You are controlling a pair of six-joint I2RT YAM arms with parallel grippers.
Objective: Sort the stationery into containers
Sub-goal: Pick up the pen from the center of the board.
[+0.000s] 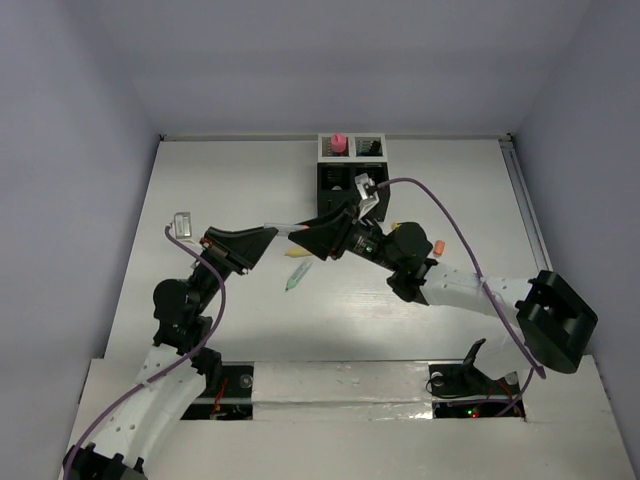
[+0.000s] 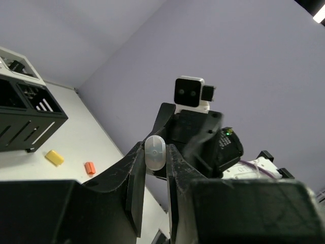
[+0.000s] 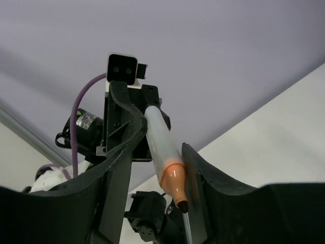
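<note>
We clamp the pen (image 3: 161, 147) level in the left gripper (image 1: 268, 236); the right gripper (image 1: 312, 232) faces it, jaws apart around its orange tip.

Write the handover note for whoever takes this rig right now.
Left tool: shut on the back end of the orange-tipped pen.
Right tool: jaws partly closed around that pen's orange tip; grip not certain.
Things: pink tube stands in the organizer's back-left white compartment. The green pen, yellow piece and orange cap lie loose on the table.
Done: pink tube sorted.
Left: bin the held pen, then the loose pieces.
</note>
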